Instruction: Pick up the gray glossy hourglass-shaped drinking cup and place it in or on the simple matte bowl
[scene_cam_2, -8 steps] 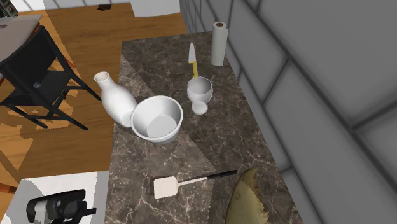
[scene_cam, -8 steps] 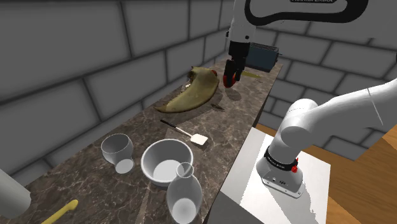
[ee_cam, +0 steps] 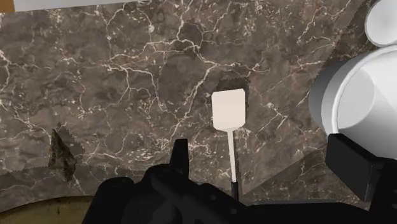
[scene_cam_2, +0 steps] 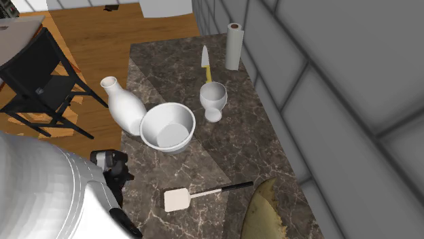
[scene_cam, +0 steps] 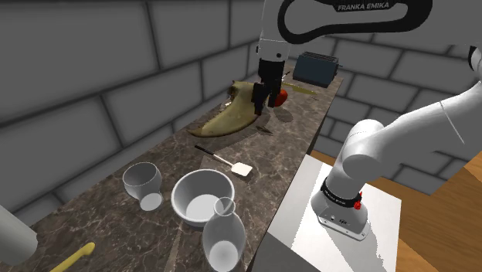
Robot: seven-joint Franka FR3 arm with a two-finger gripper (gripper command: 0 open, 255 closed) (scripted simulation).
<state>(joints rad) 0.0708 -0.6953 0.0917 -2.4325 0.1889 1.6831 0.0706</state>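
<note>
The grey hourglass-shaped cup (scene_cam: 142, 185) (scene_cam_2: 213, 100) stands upright on the dark marble counter, beside the plain white bowl (scene_cam: 202, 197) (scene_cam_2: 168, 126), a small gap between them. My black gripper (scene_cam: 263, 102) hangs high over the far part of the counter, well away from both, above an olive-yellow curved object (scene_cam: 232, 114). In the wrist view the gripper (ee_cam: 267, 162) is open, its fingers (ee_cam: 179, 153) wide apart with nothing held. It looks down on a white spatula (ee_cam: 229, 118), with the bowl (ee_cam: 356, 102) off to one side.
A white vase (scene_cam: 223, 236) (scene_cam_2: 122, 104) stands by the bowl at the counter's edge. The spatula (scene_cam: 228, 162) (scene_cam_2: 197, 197) lies mid-counter. A toaster (scene_cam: 317, 68) and a red object (scene_cam: 281, 96) sit at the far end. A paper roll (scene_cam_2: 233, 46) and a knife (scene_cam_2: 205, 62) lie beyond the cup.
The arm has swung toward the shoulder view's left, carrying the open gripper over the olive object. Its white link now covers the second exterior view's lower left.
</note>
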